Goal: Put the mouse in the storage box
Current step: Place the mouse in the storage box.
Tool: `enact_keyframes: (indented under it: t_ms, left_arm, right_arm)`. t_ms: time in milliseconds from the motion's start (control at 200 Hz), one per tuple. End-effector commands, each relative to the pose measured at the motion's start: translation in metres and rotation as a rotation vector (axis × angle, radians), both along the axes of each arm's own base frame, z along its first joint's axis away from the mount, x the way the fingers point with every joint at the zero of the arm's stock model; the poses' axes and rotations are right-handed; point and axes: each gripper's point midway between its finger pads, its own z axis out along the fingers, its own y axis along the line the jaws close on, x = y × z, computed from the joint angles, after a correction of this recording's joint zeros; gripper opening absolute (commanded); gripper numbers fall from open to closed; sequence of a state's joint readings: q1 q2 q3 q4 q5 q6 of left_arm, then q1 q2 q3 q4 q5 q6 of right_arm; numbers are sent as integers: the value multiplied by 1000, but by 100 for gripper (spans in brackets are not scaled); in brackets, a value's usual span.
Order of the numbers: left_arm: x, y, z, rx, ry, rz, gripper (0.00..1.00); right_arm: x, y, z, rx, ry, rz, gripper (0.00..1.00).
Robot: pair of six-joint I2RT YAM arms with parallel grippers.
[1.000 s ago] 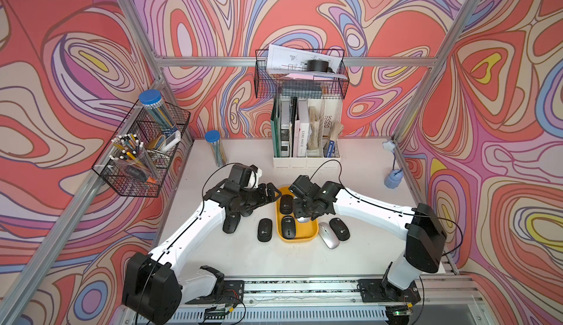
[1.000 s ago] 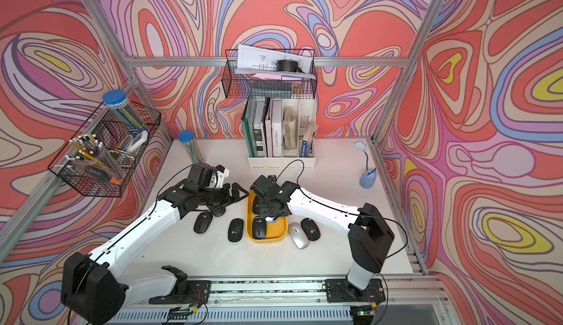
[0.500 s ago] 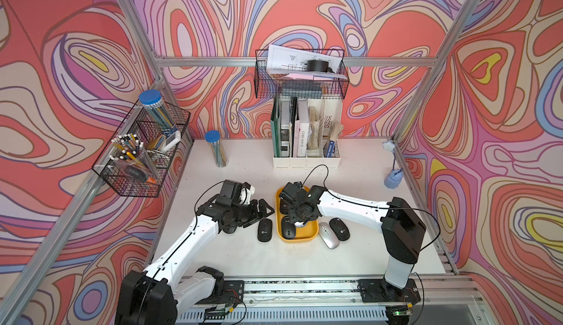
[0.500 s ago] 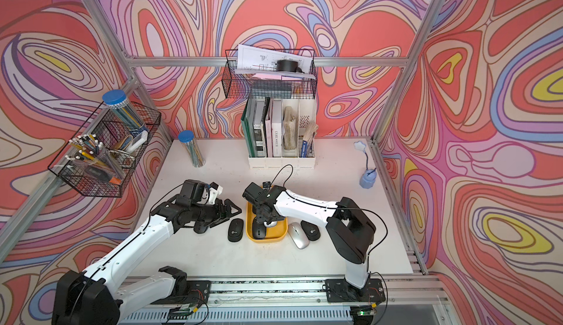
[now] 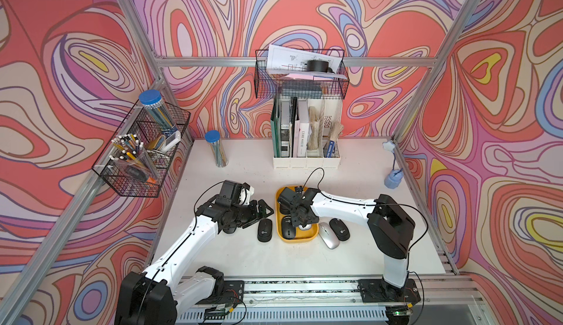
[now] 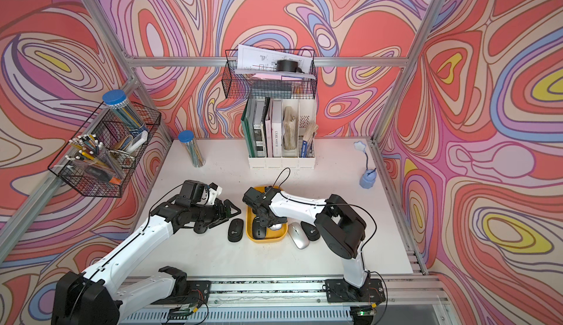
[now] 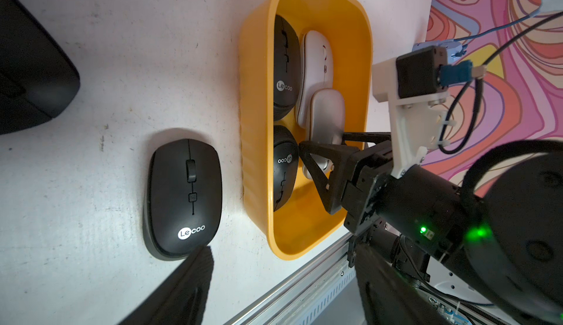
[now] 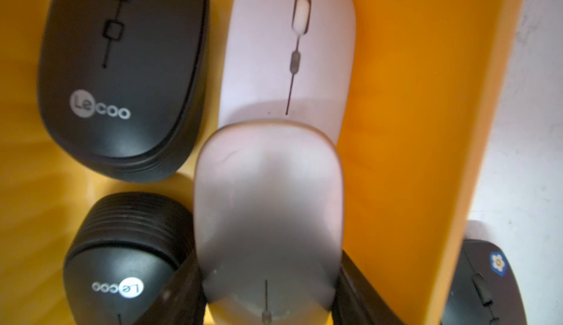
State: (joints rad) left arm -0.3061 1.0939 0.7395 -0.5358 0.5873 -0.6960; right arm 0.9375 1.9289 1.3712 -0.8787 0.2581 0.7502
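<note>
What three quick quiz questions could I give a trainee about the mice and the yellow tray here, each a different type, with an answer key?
1. True or false: the right tool is shut on a silver mouse over the yellow tray.
2. How many black mice lie inside the tray? A one, B two, C four.
3. What colour is the lower mouse that the silver mouse overlaps?
Key: 1 true; 2 B; 3 white.
</note>
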Motion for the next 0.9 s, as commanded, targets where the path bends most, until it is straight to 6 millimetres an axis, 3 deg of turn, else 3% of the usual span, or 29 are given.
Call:
enact_keyframes:
  t_ms: [0, 225, 896]
  left_arm:
    - [2, 1, 8, 8, -24, -5, 80]
    - [4, -1, 6, 0, -17, -3, 80]
    - [4, -1, 2, -1, -11, 0, 79]
  right_arm:
    - [3, 3, -2, -3, -11, -2, 52]
    - [-1, 11, -8, 24, 23, 9, 53]
    - [-8, 4, -20, -17, 68, 1, 62]
